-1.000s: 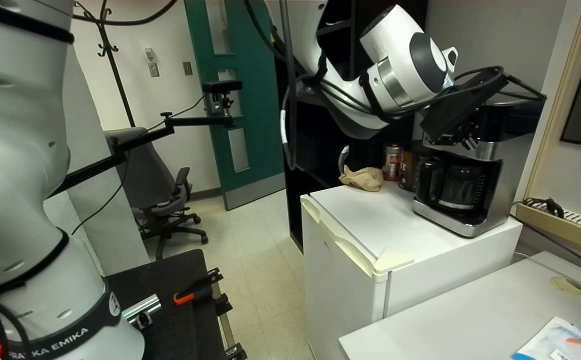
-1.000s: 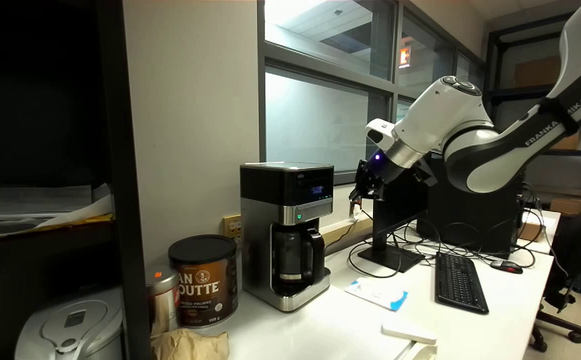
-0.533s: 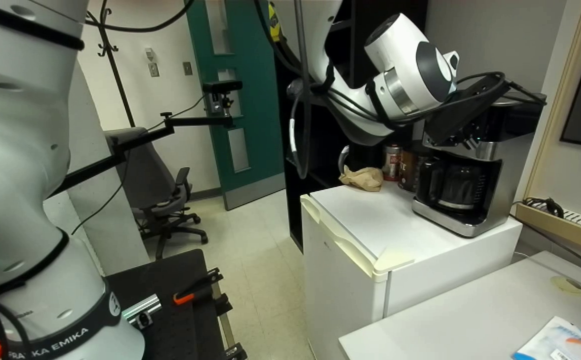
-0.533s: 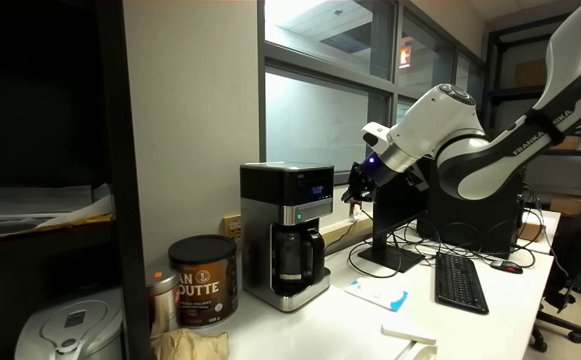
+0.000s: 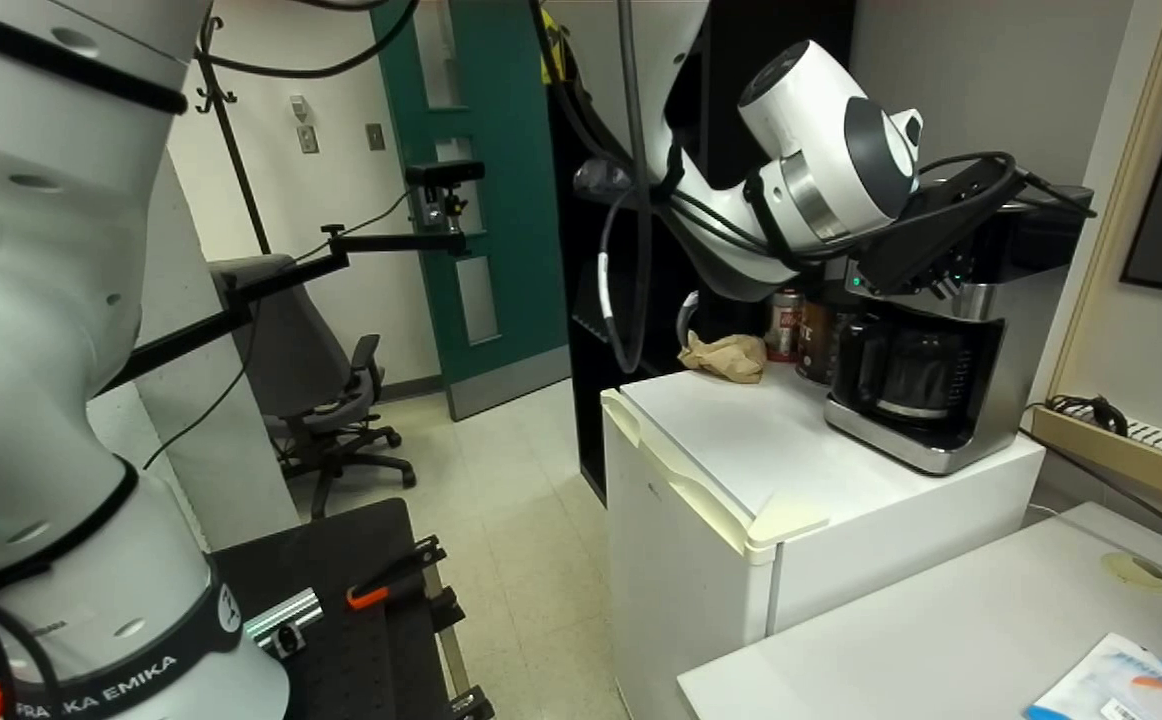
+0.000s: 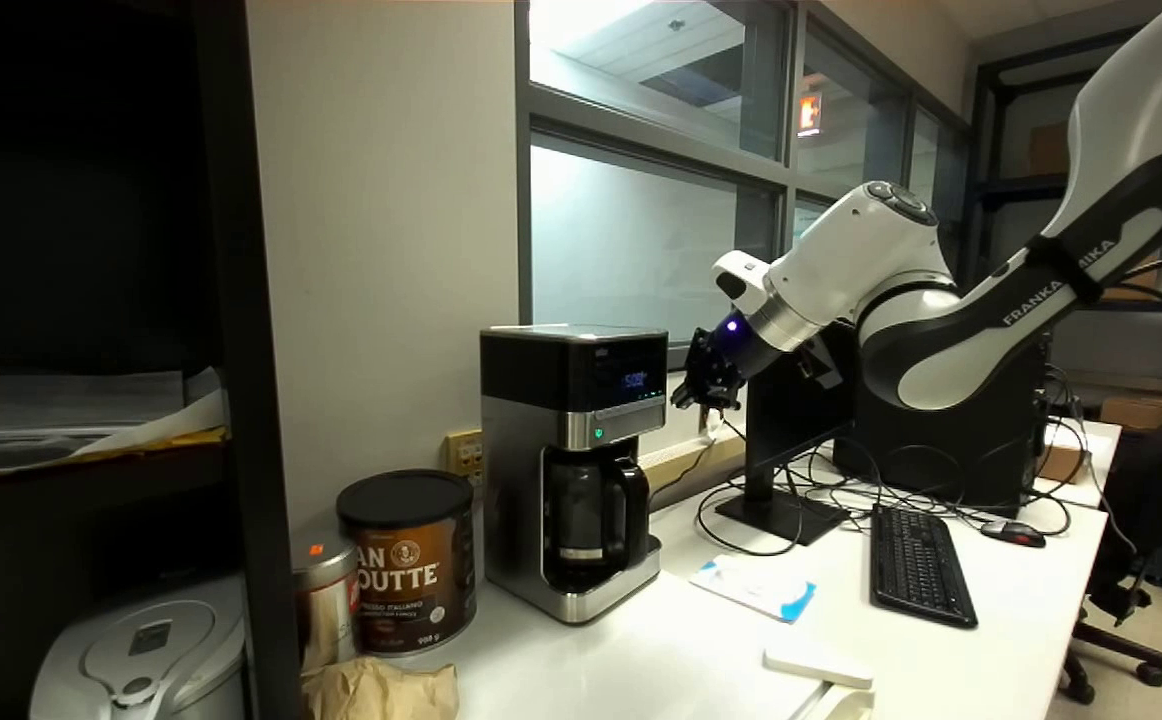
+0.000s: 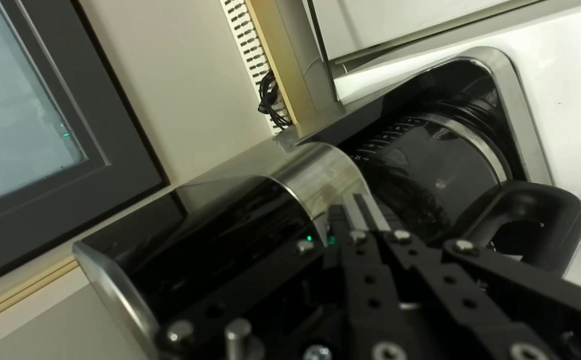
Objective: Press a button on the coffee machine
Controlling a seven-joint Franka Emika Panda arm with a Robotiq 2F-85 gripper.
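Observation:
The coffee machine (image 6: pixel 514 480) stands upright on the white mini fridge, black on top with a silver panel and a dark glass carafe (image 6: pixel 581 508). It also shows in an exterior view (image 5: pixel 1026 345) and in the wrist view (image 7: pixel 220 227). A green-lit button (image 6: pixel 598 433) is on its silver front strip; in the wrist view its glow (image 7: pixel 331 241) is partly covered by a finger. My gripper (image 6: pixel 683 398) is shut with nothing between its tips. In the wrist view the fingertips (image 7: pixel 365 212) overlap the silver panel and carafe top. The gripper is in front of the panel, apparently not touching.
A brown coffee can (image 6: pixel 411 570), a metal tin (image 6: pixel 329 605) and a crumpled paper bag (image 6: pixel 381 690) stand beside the machine. A monitor (image 6: pixel 801 420) and keyboard (image 6: pixel 921 565) are on the desk. The carafe handle (image 7: pixel 545 220) juts out near my fingers. A wall borders the machine.
My arm has moved lower and towards the coffee machine, closing the gap to its front panel. The green light has come into view in an exterior view. The machine has not moved.

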